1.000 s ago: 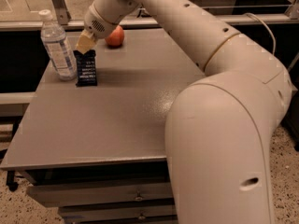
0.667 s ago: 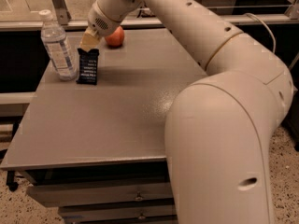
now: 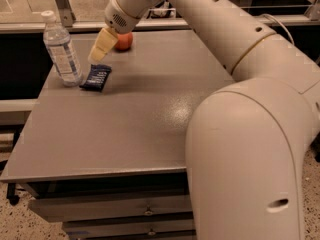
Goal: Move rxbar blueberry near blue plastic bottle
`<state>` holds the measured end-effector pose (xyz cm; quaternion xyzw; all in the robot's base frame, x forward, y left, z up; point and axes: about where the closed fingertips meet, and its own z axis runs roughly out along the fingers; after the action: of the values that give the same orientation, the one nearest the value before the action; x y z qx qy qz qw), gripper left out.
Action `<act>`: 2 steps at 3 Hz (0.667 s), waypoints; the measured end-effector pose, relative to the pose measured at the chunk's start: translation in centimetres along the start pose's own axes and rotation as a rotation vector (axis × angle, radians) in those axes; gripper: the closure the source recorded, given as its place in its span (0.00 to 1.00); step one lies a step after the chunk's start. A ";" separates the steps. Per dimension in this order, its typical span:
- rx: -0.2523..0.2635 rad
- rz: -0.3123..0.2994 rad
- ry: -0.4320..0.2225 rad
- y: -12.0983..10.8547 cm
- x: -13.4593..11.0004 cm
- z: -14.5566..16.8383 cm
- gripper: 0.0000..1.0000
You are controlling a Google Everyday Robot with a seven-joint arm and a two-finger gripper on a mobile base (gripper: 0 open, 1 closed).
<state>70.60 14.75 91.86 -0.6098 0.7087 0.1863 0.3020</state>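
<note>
The small, flat, navy-wrapped rxbar blueberry (image 3: 96,77) is seen lying at the grey table's (image 3: 125,134) far-left corner, just beside the clear blue plastic bottle (image 3: 62,51), so the placement is judged done. The pale gripper (image 3: 98,54) is held just above it. Whether it is open cannot be told.

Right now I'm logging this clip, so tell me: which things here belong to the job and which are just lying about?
Part of the job:
- rxbar blueberry, lying beside the bottle
- blue plastic bottle, upright at the left
- gripper, just above the bar

Just lying about:
- apple, near the far edge of the table
</note>
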 end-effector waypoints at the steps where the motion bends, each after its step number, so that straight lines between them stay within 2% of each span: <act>1: 0.006 0.006 -0.028 0.8 2.6 -3.8 0.00; 2: -0.027 -0.006 -0.126 3.3 6.0 -7.5 0.00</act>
<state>65.45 6.11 93.19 -0.6030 0.6838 0.2329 0.3386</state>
